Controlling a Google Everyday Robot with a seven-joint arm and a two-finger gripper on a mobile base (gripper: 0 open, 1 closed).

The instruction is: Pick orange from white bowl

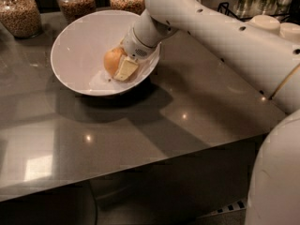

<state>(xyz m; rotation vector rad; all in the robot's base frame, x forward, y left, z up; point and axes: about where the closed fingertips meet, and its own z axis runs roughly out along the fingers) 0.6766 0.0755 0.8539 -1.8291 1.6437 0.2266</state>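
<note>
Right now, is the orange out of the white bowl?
No, the orange sits inside the white bowl, with the hand reaching in against it.

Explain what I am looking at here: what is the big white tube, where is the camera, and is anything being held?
The white tube is the robot's single arm, reaching in from the right. The one camera view looks down on a grey counter; where the camera is mounted is not on record. The arm ends in a gripper, which is down inside the white bowl, right against the orange. Whether it has hold of the orange cannot be told. Filled glass jars stand behind the bowl.
</note>
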